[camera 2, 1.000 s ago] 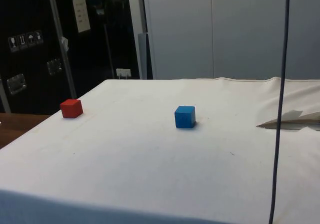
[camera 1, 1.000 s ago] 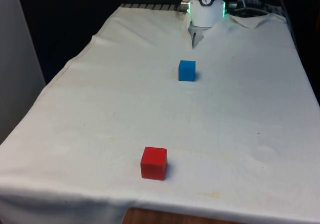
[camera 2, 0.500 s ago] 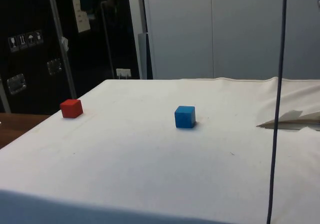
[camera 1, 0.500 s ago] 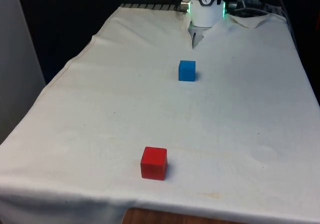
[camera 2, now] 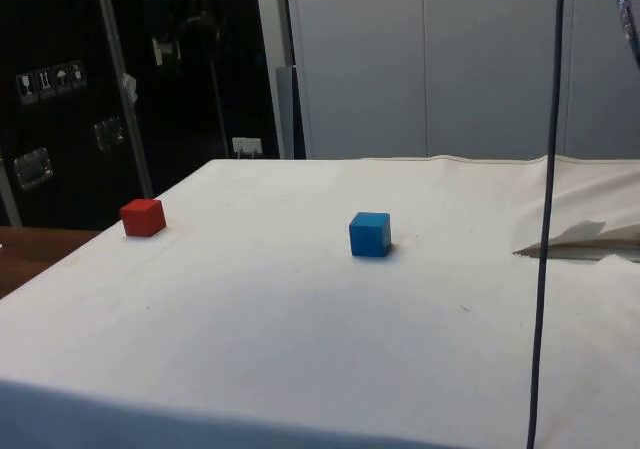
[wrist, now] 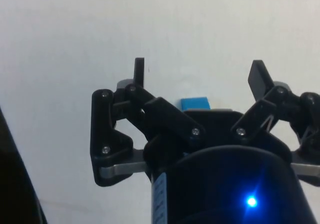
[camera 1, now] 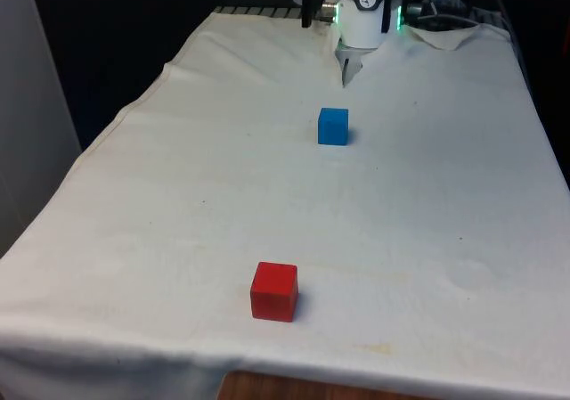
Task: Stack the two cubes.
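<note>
Descending off-centre, your spread, empty gripper (wrist: pixel 199 70) could knock the blue cube (camera 1: pixel 333 126) toward twelve o'clock, away from the red cube (camera 1: pixel 273 291).

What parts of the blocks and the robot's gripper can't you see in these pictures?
- Blue cube: in the wrist view the gripper covers its lower part, leaving its top edge.
- Gripper: in the front view the picture's top edge cuts it off.
- Red cube and blue cube: undersides hidden against the cloth; far faces turned away.
</note>
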Motion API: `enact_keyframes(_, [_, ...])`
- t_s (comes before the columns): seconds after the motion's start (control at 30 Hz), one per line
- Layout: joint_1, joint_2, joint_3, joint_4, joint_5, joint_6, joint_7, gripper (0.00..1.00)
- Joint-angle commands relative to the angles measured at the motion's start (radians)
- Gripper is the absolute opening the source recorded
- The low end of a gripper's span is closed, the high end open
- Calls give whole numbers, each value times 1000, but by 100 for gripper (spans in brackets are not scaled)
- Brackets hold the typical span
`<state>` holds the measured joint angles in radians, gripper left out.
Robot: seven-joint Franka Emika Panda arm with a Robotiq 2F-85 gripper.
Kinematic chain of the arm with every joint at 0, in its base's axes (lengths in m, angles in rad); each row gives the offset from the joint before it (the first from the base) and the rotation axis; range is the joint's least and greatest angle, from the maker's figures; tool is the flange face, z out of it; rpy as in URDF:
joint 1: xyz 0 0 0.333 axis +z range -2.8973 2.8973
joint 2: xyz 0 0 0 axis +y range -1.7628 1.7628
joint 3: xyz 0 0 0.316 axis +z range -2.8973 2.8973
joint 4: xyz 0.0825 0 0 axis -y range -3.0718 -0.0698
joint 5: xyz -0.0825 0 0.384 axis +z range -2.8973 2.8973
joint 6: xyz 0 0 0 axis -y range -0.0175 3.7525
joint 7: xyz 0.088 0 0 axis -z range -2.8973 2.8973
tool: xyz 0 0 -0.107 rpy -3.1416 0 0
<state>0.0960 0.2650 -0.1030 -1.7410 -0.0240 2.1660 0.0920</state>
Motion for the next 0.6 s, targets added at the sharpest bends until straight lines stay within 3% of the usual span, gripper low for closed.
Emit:
enact_keyframes(0.0, [2,15,-2,6,-8,24,13,100])
enact_keyframes(0.43, [2,107,-7,39,-8,150,48,100])
enact_keyframes(0.47, [0,91,-3,28,-2,136,37,100])
enact_keyframes(0.57, [2,132,-8,54,-8,172,52,100])
